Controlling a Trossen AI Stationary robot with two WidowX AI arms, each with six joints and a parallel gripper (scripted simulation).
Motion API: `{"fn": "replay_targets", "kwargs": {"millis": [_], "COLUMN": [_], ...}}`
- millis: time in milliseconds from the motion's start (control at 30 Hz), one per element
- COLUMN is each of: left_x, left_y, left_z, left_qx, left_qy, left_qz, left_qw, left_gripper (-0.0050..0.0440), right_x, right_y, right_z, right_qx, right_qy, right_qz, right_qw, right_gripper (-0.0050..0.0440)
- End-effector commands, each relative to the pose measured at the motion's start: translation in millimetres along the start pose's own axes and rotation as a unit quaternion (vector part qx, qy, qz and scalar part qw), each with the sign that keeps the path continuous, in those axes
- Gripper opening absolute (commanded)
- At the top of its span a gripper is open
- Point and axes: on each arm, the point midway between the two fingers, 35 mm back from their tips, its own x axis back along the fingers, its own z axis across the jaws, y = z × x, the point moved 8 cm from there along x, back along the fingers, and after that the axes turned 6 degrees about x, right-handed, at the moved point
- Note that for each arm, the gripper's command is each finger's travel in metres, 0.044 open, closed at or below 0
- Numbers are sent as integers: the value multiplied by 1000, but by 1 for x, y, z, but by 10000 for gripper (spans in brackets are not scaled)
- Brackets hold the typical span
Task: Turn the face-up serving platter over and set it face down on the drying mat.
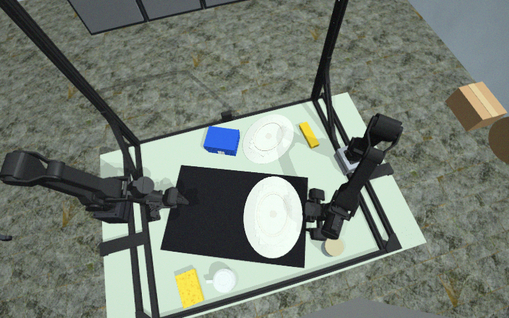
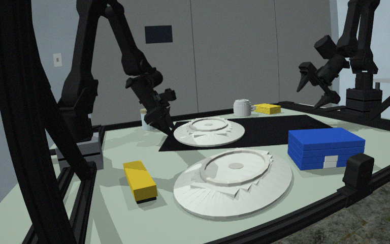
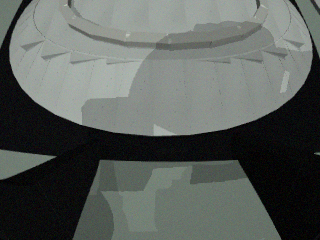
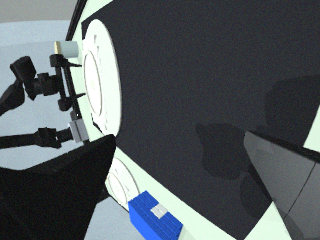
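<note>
Letting go: serving platter (image 1: 272, 240) (image 2: 206, 139) (image 3: 110, 80) (image 4: 111, 80) face down on drying mat (image 1: 210, 220) (image 2: 273, 129) (image 3: 30, 125) (image 4: 200, 75).
Left fingers (image 1: 318, 233) (image 2: 164, 120) spread beside rim; right fingers (image 1: 183, 199) (image 2: 325, 99) spread, well apart. Next: ease left arm back, no nudge.

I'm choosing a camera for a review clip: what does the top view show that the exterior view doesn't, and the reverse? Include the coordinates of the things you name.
Only top: a cardboard box (image 1: 476, 106) and a brown round object (image 1: 501, 140) beyond the table.
Only exterior: a dark wall rectangle (image 2: 158, 34) and a switch plate (image 2: 57, 59).
Both: the serving platter (image 1: 262, 240) (image 2: 209, 138) (image 3: 100, 75) (image 4: 93, 80) on the drying mat (image 1: 213, 217) (image 2: 275, 126) (image 3: 15, 125) (image 4: 200, 75), a second platter (image 1: 268, 136) (image 2: 235, 178) (image 4: 117, 185), blue box (image 1: 222, 139) (image 2: 325, 146) (image 4: 155, 220), mug (image 1: 224, 280) (image 2: 241, 108), sponge (image 1: 189, 287) (image 2: 267, 108), yellow block (image 1: 309, 134) (image 2: 140, 181), lidded jar (image 1: 334, 247) (image 2: 145, 123) (image 4: 69, 49), left gripper (image 1: 309, 212) (image 2: 170, 129) (image 3: 167, 142) (image 4: 81, 80) and right gripper (image 1: 187, 202) (image 2: 306, 99) (image 4: 181, 139).
</note>
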Motion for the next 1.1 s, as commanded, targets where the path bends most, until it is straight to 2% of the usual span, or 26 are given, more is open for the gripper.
{"fn": "replay_targets", "kwargs": {"millis": [0, 233, 1067], "left_x": [4, 9, 41], "left_y": [-6, -13, 3], "left_z": [-1, -1, -1], "left_qx": [1, 1, 1], "left_qy": [0, 0, 0], "left_qz": [0, 0, 1], "left_qw": [1000, 1000, 1000], "left_gripper": [440, 440, 440], "right_x": [0, 0, 0], "right_y": [0, 1, 1], "right_z": [-1, -1, -1], "right_qx": [-1, 0, 0], "right_qy": [-1, 0, 0], "right_qz": [-1, -1, -1], "right_qw": [1000, 1000, 1000], "right_gripper": [440, 440, 440]}}
